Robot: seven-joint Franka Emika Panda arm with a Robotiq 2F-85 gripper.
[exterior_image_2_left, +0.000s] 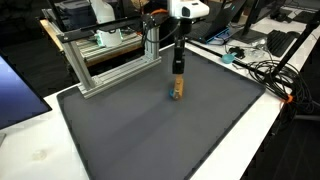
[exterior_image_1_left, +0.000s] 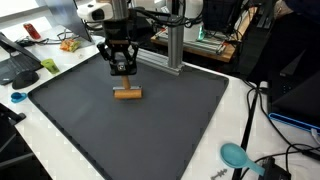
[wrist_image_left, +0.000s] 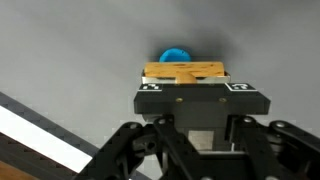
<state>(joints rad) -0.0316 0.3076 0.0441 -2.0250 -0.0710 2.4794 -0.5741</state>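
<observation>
Pincer point(wrist_image_left: 186, 95) closed on wooden roller point(wrist_image_left: 185, 73): light, rigid, non-fragile; best gripped by its handle.

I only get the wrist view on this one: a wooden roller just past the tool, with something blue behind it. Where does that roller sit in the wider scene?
Observer: The wooden roller is held in the gripper, above a large dark mat, as both exterior views show.
Operator: Is anything standing near it?
Observer: Yes, an aluminium frame stands along the far edge of the mat, behind the arm.
Operator: And off the mat?
Observer: A teal scoop-shaped object lies on the white table, next to some cables.
</observation>
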